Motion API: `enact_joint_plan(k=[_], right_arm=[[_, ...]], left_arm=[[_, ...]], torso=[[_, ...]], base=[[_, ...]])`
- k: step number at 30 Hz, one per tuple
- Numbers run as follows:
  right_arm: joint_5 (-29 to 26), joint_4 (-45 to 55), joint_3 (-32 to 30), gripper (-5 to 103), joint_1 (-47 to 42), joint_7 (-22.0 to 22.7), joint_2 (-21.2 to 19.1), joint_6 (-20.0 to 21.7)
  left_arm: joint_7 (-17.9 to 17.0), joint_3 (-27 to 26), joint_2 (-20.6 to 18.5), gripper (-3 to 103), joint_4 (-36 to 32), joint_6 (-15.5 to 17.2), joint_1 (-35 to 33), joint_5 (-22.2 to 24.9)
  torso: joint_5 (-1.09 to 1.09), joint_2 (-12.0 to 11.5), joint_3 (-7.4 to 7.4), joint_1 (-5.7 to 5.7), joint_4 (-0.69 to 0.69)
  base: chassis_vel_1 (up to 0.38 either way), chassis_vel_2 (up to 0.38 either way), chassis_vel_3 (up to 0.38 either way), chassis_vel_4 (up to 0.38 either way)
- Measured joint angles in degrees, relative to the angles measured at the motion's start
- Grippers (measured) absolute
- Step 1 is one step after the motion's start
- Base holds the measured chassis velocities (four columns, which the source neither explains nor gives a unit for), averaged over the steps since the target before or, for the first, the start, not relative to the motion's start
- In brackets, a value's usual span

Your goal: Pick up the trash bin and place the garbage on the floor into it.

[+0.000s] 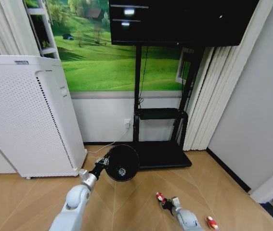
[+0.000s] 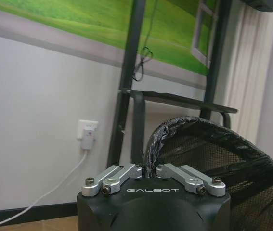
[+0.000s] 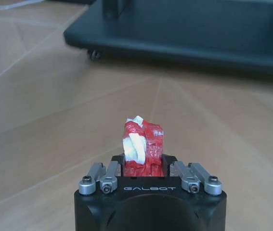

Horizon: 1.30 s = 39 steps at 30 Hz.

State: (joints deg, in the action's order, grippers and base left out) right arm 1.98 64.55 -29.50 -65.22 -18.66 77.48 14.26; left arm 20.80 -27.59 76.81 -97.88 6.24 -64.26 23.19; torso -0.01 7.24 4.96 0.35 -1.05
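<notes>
The trash bin (image 1: 122, 162), black and mesh-sided, hangs tipped above the floor with its open mouth facing me. My left gripper (image 1: 104, 164) is shut on its rim. The left wrist view shows that gripper (image 2: 149, 169) clamped on the bag-lined rim, with the bin's mesh (image 2: 218, 163) beyond it. Low on the right, my right gripper (image 1: 165, 202) is shut on one piece of the garbage, a crumpled red-and-white wrapper (image 1: 160, 197). In the right wrist view the wrapper (image 3: 143, 144) sticks up between the fingers of the gripper (image 3: 144, 162). Another red-and-white piece (image 1: 212, 223) lies on the floor to the right.
A tall white perforated appliance (image 1: 25, 115) stands at the left. A black TV stand base (image 1: 162, 155) on castors sits just behind the bin, against the wall. A wall outlet (image 2: 87, 133) holds a white cable. Curtains (image 1: 213, 96) and a grey wall close the right side.
</notes>
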Motion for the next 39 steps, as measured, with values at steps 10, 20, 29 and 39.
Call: enact_joint_plan(k=[10,20,29,39], right_arm=[[-8.6,15.0,-11.6,38,-4.5,3.9,-2.4,1.8],[-17.0,32.6,-20.3,38,-4.3,3.4,-3.1,6.5],[-23.3,48.8,-16.6,38,-4.9,1.8,-3.1,10.4],[-17.2,56.1,-1.7,38,-6.0,-1.0,-3.4,11.3]], left_arm=[[5.7,5.8,-0.7,7,11.9,-2.4,10.1,-2.6],[3.9,9.2,2.7,7,17.4,-2.8,15.2,-3.7],[2.8,11.3,7.6,7,23.2,-3.8,17.8,-6.0],[2.1,13.1,9.8,7,24.7,-4.2,18.5,-6.9]], torso=[[0.02,0.0,0.00,0.00,0.00],[0.01,0.0,-0.01,-0.01,0.01],[0.00,0.0,-0.01,0.00,0.01],[0.01,0.0,0.00,0.00,0.01]], base=[[0.000,0.000,0.000,0.000],[0.000,0.000,0.000,0.000],[0.000,0.000,0.000,0.000],[0.000,0.000,0.000,0.000]])
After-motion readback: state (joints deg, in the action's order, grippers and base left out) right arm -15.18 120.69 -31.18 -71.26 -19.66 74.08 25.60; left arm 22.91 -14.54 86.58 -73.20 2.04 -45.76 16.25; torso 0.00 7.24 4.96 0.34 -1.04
